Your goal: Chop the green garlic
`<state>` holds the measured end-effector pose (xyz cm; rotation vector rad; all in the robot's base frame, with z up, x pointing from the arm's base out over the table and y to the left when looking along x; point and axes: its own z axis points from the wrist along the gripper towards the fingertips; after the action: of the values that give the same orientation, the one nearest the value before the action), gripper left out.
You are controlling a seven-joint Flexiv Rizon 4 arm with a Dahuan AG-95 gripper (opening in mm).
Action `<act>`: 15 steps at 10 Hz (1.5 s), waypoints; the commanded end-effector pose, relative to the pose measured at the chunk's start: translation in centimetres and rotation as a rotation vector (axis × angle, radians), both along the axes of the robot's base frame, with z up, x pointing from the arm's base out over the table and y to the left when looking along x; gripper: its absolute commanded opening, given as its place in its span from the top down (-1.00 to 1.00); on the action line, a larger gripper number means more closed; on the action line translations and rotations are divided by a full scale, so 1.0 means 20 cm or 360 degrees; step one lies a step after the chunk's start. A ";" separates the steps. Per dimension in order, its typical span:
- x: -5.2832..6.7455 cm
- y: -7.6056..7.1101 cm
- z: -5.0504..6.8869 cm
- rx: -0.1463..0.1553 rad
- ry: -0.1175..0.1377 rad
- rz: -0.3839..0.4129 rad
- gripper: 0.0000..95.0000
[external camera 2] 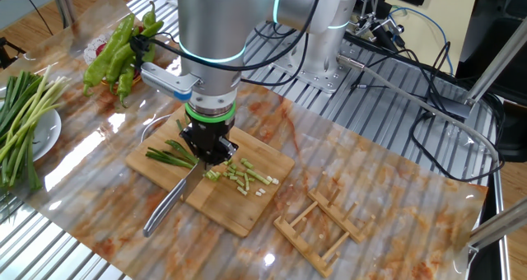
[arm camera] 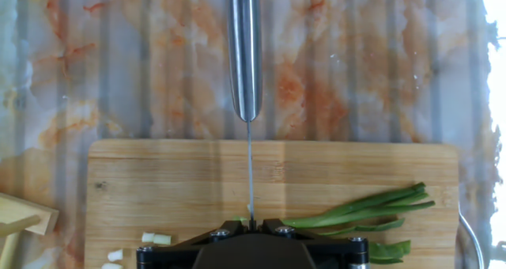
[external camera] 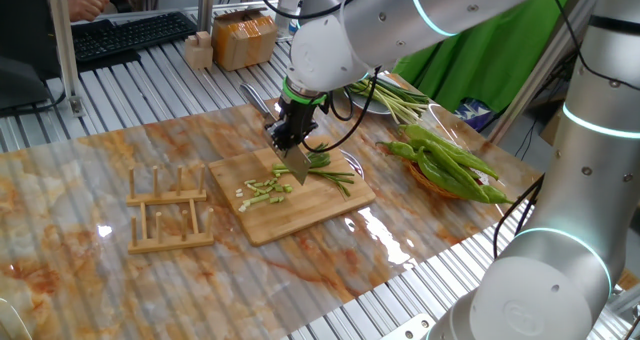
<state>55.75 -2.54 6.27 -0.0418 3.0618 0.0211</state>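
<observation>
My gripper point(external camera: 292, 140) point(external camera 2: 206, 148) point(arm camera: 251, 223) is shut on a knife point(arm camera: 247, 55), gripping the blade's spine, with the steel handle sticking out past the board's edge. The blade point(external camera: 297, 168) stands edge-down on the wooden cutting board point(external camera: 300, 215) point(external camera 2: 247, 206) point(arm camera: 158, 182). The green garlic lies across the board: uncut stalks point(external camera: 335, 175) point(external camera 2: 169, 155) point(arm camera: 356, 210) on one side of the blade, short chopped bits point(external camera: 262, 192) point(external camera 2: 245, 177) point(arm camera: 156, 238) on the other. The point where blade meets stalks is hidden under my hand.
A wooden rack point(external camera: 170, 210) point(external camera 2: 321, 226) stands beside the board. Green peppers point(external camera: 450, 160) point(external camera 2: 119, 53) fill a dish. A plate with long uncut stalks point(external camera 2: 20, 119) point(external camera: 400, 100) sits near the table edge. A keyboard point(external camera: 130, 35) and boxes point(external camera: 243, 38) lie further back.
</observation>
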 end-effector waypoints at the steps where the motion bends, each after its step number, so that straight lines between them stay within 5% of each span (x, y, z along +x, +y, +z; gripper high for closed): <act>1: 0.00 0.00 -0.01 0.0001 0.0002 -0.0002 1.00; 7: -0.01 0.00 -0.14 0.0016 -0.0051 -0.0010 1.00; 15: 0.00 0.01 -0.18 0.0049 -0.0090 -0.0024 1.00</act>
<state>55.53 -2.43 3.90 -0.0167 3.0130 0.0841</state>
